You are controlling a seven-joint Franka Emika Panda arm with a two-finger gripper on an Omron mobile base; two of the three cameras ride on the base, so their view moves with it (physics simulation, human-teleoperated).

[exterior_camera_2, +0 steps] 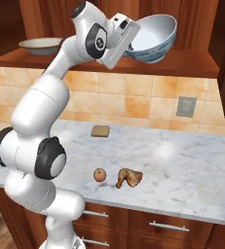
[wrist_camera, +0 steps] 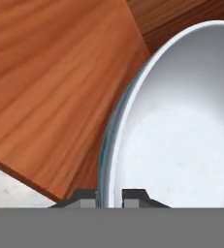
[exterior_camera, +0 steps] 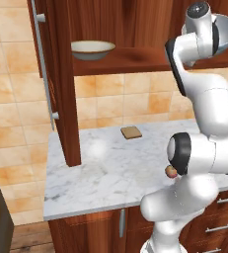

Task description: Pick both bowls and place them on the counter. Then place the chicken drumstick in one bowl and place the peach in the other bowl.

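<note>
My gripper point(exterior_camera_2: 130, 47) is shut on the rim of the white and blue bowl point(exterior_camera_2: 153, 36), one fingertip point(wrist_camera: 85, 195) outside the rim and the other inside. The bowl point(exterior_camera: 227, 30) is tilted steeply, at the right end of the wooden shelf point(exterior_camera_2: 192, 65). On the shelf's left end rests the tan bowl point(exterior_camera: 92, 48), also the tan bowl point(exterior_camera_2: 41, 45). Down on the marble counter point(exterior_camera_2: 182, 160) the peach point(exterior_camera_2: 100, 174) and the chicken drumstick point(exterior_camera_2: 129, 177) lie side by side near the front edge. The peach point(exterior_camera: 171, 171) peeks out beside my arm.
A flat brown bread slice point(exterior_camera_2: 100, 131) lies near the tiled back wall. An open cabinet door point(exterior_camera: 61, 79) with a long handle stands at the counter's left. A wall socket point(exterior_camera_2: 184, 106) sits on the tiles at the right.
</note>
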